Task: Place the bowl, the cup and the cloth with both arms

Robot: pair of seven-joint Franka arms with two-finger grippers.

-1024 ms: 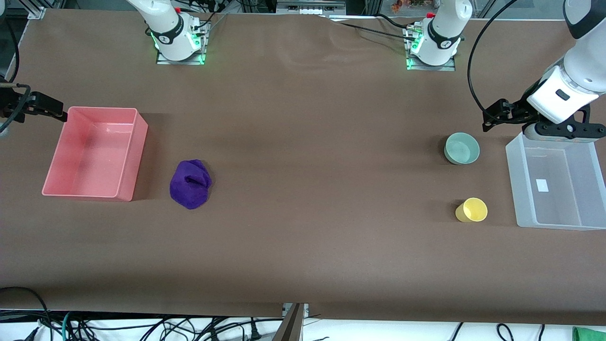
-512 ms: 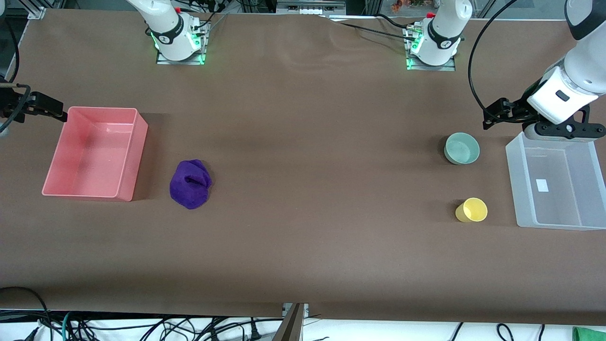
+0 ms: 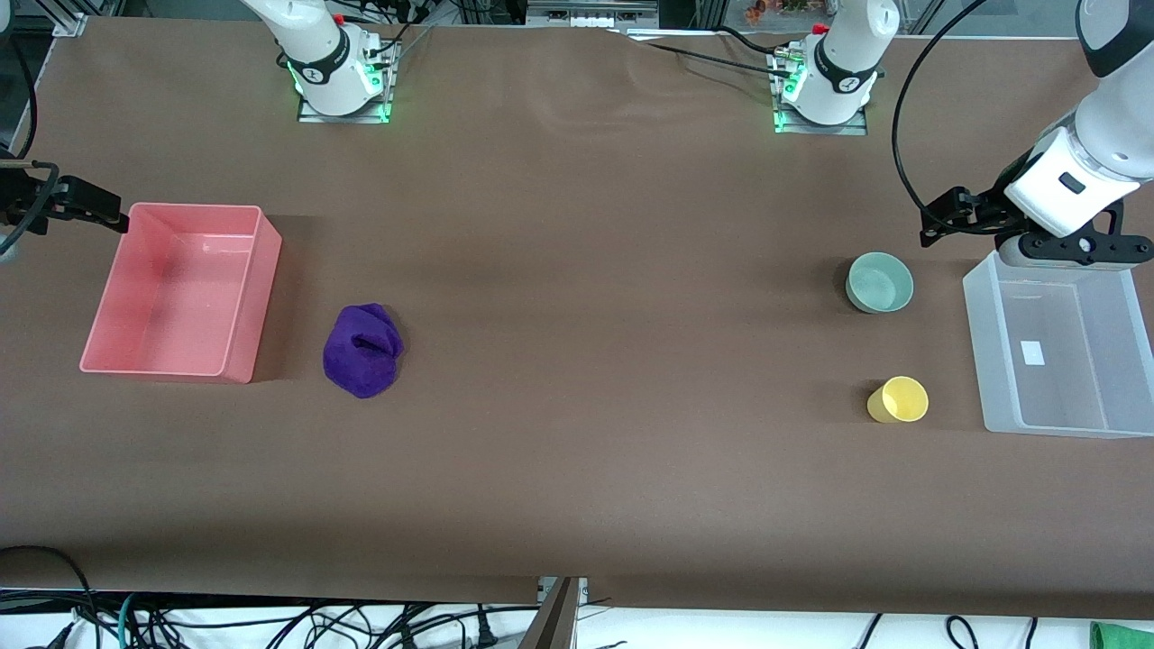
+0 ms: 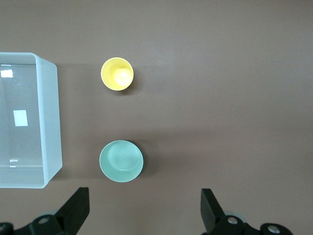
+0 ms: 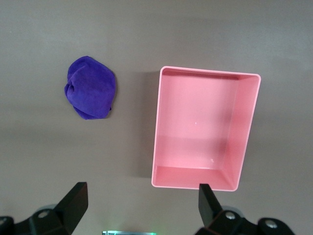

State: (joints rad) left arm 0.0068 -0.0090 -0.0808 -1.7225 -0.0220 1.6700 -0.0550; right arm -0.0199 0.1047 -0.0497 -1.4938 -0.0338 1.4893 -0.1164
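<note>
The mint-green bowl (image 3: 879, 282) stands upright toward the left arm's end of the table and shows in the left wrist view (image 4: 121, 161). The yellow cup (image 3: 898, 399) stands nearer the front camera than the bowl, also in the left wrist view (image 4: 117, 74). The purple cloth (image 3: 362, 350) lies bunched beside the pink bin, also in the right wrist view (image 5: 91, 94). My left gripper (image 4: 144, 211) is open and empty, high over the table by the bowl and the clear bin's corner (image 3: 1073, 251). My right gripper (image 5: 142, 203) is open and empty, high over the table beside the pink bin.
A pink bin (image 3: 108, 365) sits empty at the right arm's end, also in the right wrist view (image 5: 161, 127). A clear plastic bin (image 3: 978, 315) sits empty at the left arm's end, also in the left wrist view (image 4: 53, 122). Brown table covering spreads between them.
The left wrist has shifted very slightly sideways. The objects and the right arm have not moved.
</note>
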